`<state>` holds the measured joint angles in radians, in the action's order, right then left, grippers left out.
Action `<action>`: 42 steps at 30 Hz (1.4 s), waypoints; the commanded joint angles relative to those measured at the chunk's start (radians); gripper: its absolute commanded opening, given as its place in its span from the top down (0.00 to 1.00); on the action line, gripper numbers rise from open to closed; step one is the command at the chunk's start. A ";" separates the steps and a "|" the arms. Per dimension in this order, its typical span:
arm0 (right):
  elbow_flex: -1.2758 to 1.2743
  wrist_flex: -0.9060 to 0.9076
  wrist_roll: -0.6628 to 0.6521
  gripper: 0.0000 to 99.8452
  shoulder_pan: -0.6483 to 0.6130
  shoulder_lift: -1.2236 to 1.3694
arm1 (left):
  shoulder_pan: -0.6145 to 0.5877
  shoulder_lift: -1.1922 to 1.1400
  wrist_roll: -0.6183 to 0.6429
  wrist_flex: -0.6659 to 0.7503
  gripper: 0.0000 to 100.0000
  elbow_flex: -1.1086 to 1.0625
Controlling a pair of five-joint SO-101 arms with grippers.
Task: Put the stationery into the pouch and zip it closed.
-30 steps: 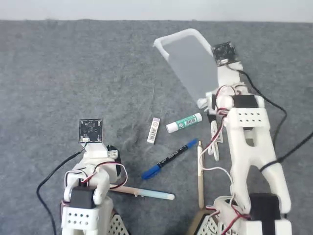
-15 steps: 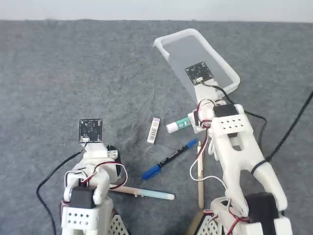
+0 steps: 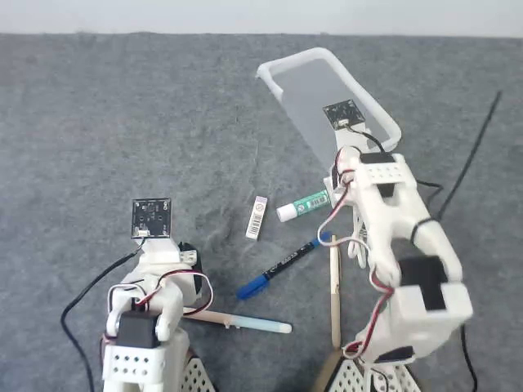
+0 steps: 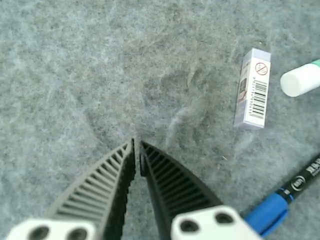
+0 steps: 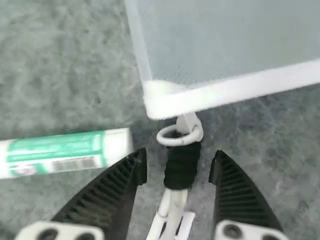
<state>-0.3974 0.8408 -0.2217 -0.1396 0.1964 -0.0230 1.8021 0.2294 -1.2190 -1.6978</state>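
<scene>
Grey felt worktop [image 3: 122,106]. The right claw [image 5: 179,160] is part open, straddling the zip pull [image 5: 179,134] and its black cord at the near corner of the pouch [image 3: 319,90]; jaws touch nothing. The left claw [image 4: 137,147] is closed and empty, low over bare felt near left. The pouch lies far right. The glue stick [image 3: 304,205], eraser [image 3: 257,217], blue marker [image 3: 282,265], pencil [image 3: 334,294] and pen [image 3: 245,323] are loose mid-worktop. Since half a second ago the right arm has come down to the worktop; the stationery, pouch and left arm are unmoved.
</scene>
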 commanded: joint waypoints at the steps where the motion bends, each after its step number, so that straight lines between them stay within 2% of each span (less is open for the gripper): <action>1: 0.094 -0.007 0.008 0.80 0.010 0.039 | 0.002 0.015 -0.003 -0.003 0.99 0.013; 8: 0.133 0.016 0.008 0.89 0.028 0.088 | 0.002 0.015 -0.003 -0.003 0.99 0.013; 13: 0.133 0.022 0.008 0.91 0.031 0.093 | 0.002 0.015 -0.003 -0.003 0.99 0.013; 16: 0.133 0.022 0.003 1.00 0.038 0.087 | 0.002 0.015 -0.003 -0.003 0.99 0.013; 23: 0.129 0.159 0.009 0.99 0.038 -0.048 | 0.002 0.015 -0.003 -0.003 0.99 0.013; 30: 0.129 0.302 0.009 0.99 -0.059 -0.252 | 0.002 0.015 -0.003 -0.003 0.99 0.013; 42: 0.130 0.341 0.008 0.99 -0.196 -0.464 | 0.002 0.015 -0.003 -0.003 0.99 0.013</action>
<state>-0.3115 1.1692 -0.2202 -0.3053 -0.1626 -0.0230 1.8021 0.2294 -1.2190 -1.6978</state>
